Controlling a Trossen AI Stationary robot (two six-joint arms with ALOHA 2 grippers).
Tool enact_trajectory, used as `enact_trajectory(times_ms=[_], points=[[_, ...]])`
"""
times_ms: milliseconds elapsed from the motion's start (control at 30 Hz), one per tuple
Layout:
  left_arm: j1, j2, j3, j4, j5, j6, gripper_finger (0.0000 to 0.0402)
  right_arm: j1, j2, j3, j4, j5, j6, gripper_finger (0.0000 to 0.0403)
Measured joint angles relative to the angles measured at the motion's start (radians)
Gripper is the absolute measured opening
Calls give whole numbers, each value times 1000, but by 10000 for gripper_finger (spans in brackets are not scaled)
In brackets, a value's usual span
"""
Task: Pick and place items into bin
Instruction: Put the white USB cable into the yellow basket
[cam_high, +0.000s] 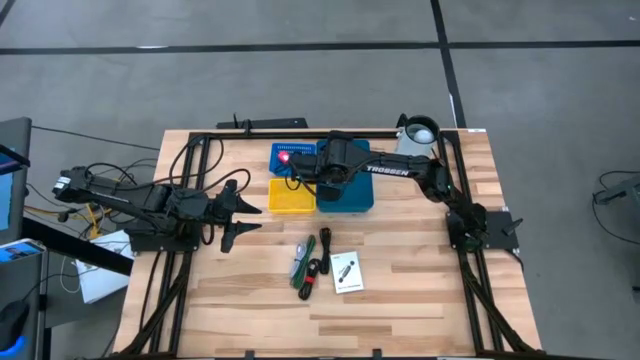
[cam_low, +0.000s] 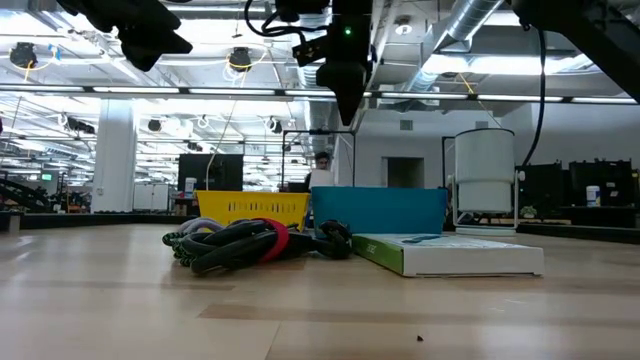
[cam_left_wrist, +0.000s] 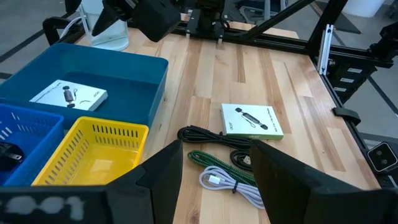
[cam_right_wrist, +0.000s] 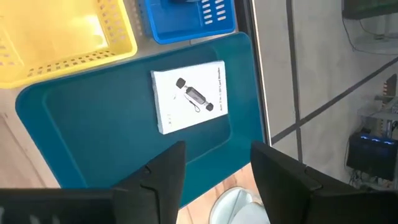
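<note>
— While we look straight down, where do we find the right claw (cam_high: 322, 183)?
— We see it above the teal bin (cam_right_wrist: 93, 124), fingers apart and holding nothing. A white printed box (cam_right_wrist: 189, 96) lies flat on that bin's floor.
— And the left claw (cam_high: 243, 211)?
— We see it waiting near the desk's (cam_high: 420, 300) left edge, fingers spread, empty.
— What do we still have outside the bins?
— On the desk in front of the bins we have a second white printed box (cam_left_wrist: 252, 120), and beside it a bundle of cables (cam_left_wrist: 217, 168): black, green braided and white.
— And the other bins?
— We see a yellow basket (cam_left_wrist: 93, 155) just beside the teal bin, and a blue basket (cam_high: 292, 155) behind it with something red (cam_high: 284, 156) inside; we cannot tell what it is.
</note>
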Motion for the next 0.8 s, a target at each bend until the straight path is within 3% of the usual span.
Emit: enact_trajectory(times_ms=[133,433,667,800], points=[[0,0,0,0,0,0,177,16,0,0,0,-89,27,171],[0,0,0,0,0,0,177,99,0,0,0,-444,122,164],[0,0,0,0,0,0,177,227,0,0,0,-469,82,162],[0,0,0,0,0,0,177,302,0,-13,1,-423,81,155]])
